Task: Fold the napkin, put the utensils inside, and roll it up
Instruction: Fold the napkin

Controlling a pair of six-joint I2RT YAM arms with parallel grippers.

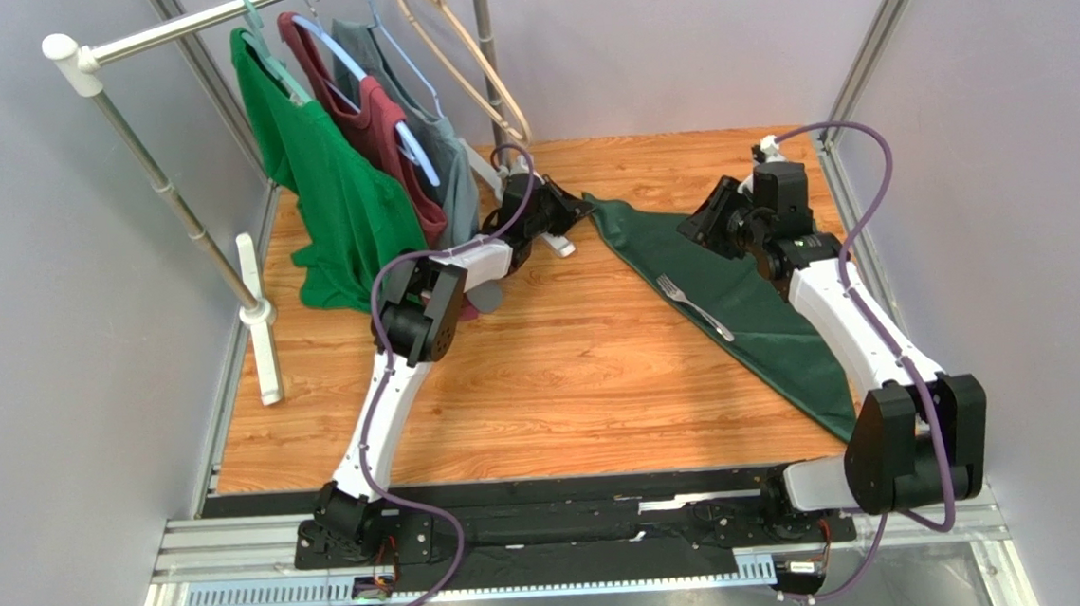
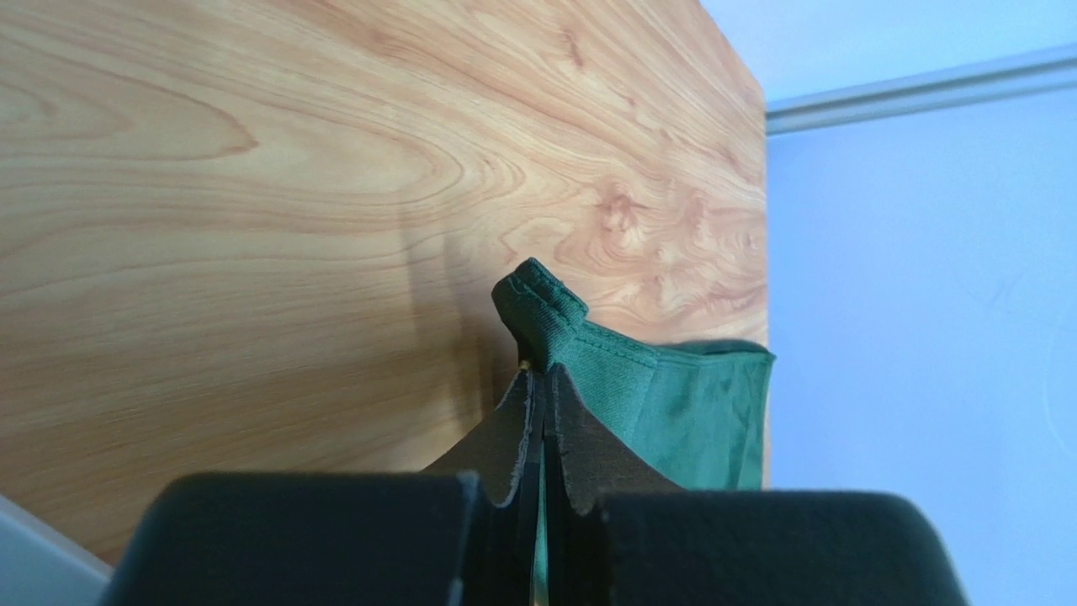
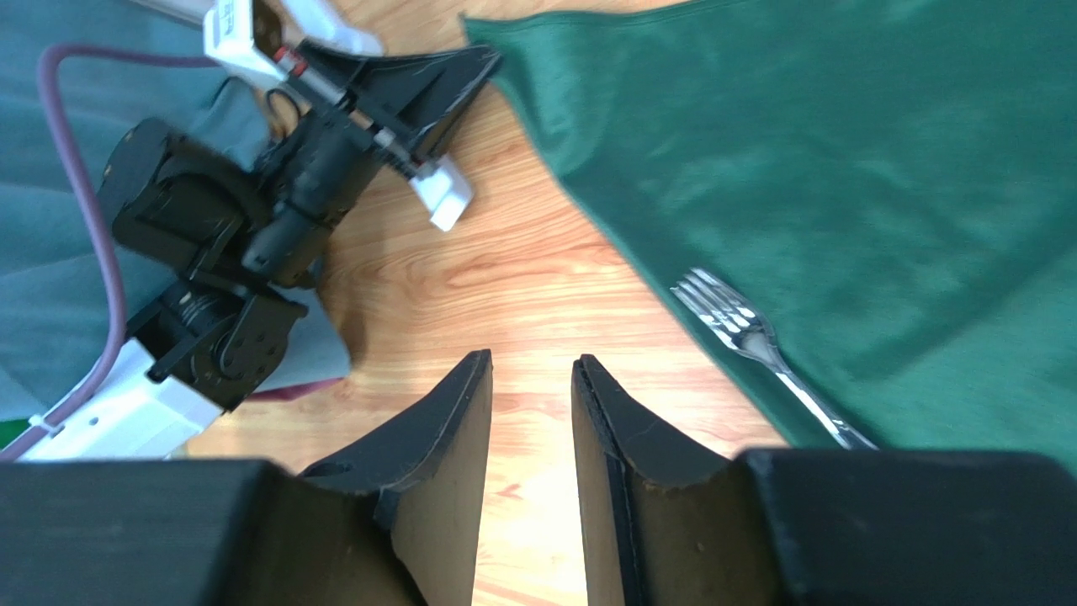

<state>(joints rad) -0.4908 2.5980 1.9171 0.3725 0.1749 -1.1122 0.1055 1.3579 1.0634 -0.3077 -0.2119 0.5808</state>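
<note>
The dark green napkin lies folded in a long triangle on the right half of the table, its tip pointing far left. The silver fork lies on its left part; in the right wrist view the fork lies on the napkin near its edge. My left gripper is shut on the napkin's far-left corner; the left wrist view shows the pinched corner sticking out past the closed jaws. My right gripper is open and empty, hovering over the napkin's far part; below its jaws is bare wood.
A clothes rack at the far left holds a bright green shirt, a maroon one and a grey one, close behind my left arm. The rack's white foot stands on the table's left edge.
</note>
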